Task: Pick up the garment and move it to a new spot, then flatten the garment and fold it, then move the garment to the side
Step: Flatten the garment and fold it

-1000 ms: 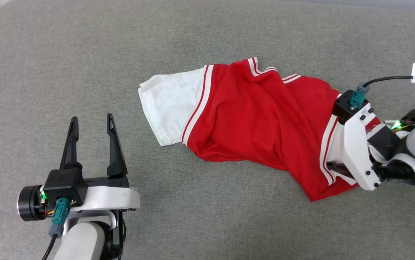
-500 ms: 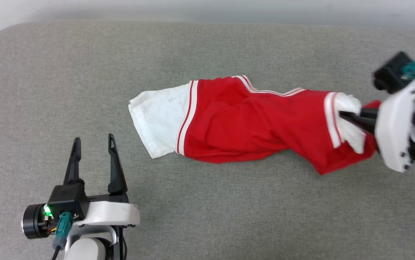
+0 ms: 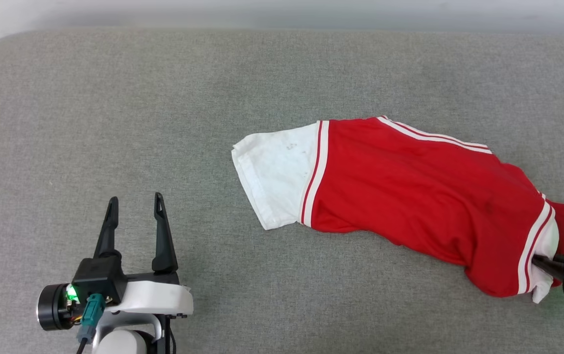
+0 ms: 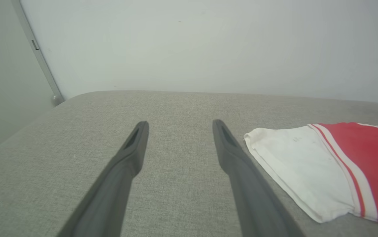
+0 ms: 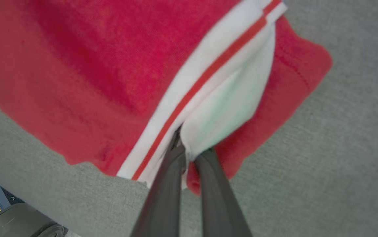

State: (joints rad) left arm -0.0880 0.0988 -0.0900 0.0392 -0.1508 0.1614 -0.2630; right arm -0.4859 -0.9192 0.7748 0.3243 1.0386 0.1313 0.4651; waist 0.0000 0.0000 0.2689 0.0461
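While right pincer clamps a sleeve of the red T-shirt, likely to drag it | left pincer gapes idle, lower left

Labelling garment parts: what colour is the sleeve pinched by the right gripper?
Sleeve is white, red-and-white striped trim at its seam; clearest in right wrist view.

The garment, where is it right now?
In the head view the garment lies stretched across the right half of the grey cushion, its right end pinched in the right gripper, apart from the left gripper.

Soft matt garment, woven couch
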